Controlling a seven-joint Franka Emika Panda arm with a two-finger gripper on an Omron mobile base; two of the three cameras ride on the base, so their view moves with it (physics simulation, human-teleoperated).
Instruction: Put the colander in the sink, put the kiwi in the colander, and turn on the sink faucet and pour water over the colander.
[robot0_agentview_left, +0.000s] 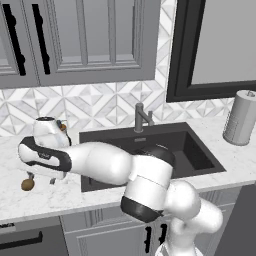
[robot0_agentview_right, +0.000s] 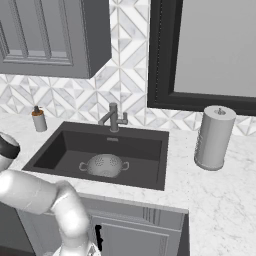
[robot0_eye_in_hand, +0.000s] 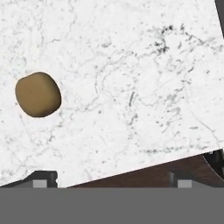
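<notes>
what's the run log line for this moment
colander: in sink | kiwi: on counter, untouched | gripper: open above counter, beside kiwi

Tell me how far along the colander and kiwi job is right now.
Done: the colander sits in the sink. In hand: the open gripper hangs over the marble counter beside the kiwi, which lies there ungrasped. Left: grasp the kiwi, drop it in the colander, then turn on the sink faucet; no water is running.
</notes>
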